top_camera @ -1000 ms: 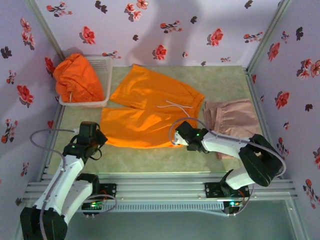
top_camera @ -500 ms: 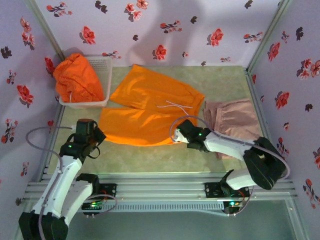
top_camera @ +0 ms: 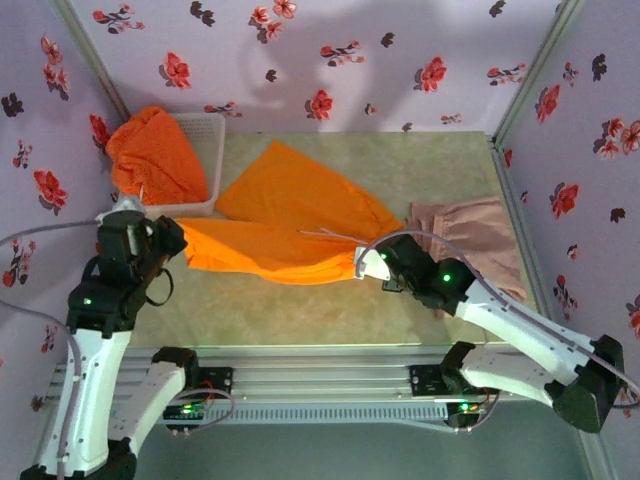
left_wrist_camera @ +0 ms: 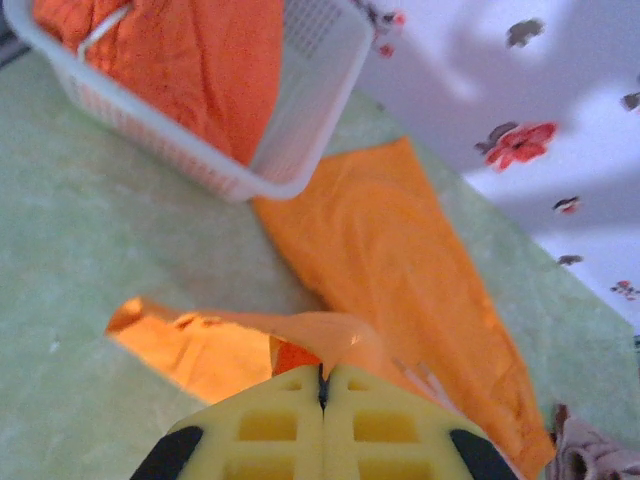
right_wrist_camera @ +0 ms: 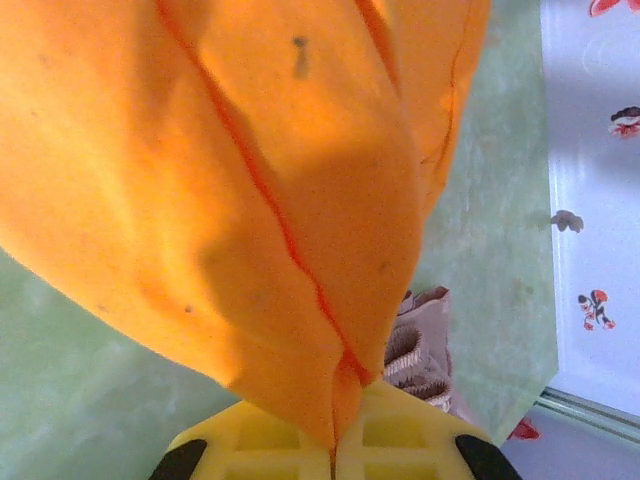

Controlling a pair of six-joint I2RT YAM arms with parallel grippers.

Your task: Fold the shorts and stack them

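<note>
Bright orange shorts lie mid-table, their near edge lifted and stretched between both grippers. My left gripper is shut on the left near corner. In the left wrist view its jaws pinch a fold of the orange shorts. My right gripper is shut on the right near corner; in the right wrist view the orange shorts hang from the closed jaws. Folded pink-beige shorts lie to the right. A second orange pair is heaped in the basket.
The white mesh basket stands at the back left, near my left gripper, with its rim just beyond the held fold. Flowered walls close in the back and both sides. Bare green table runs along the near edge.
The right gripper has closed on the shorts' near edge. Both arms have risen and drawn apart, the left one leftward, lifting and stretching the near edge off the table.
</note>
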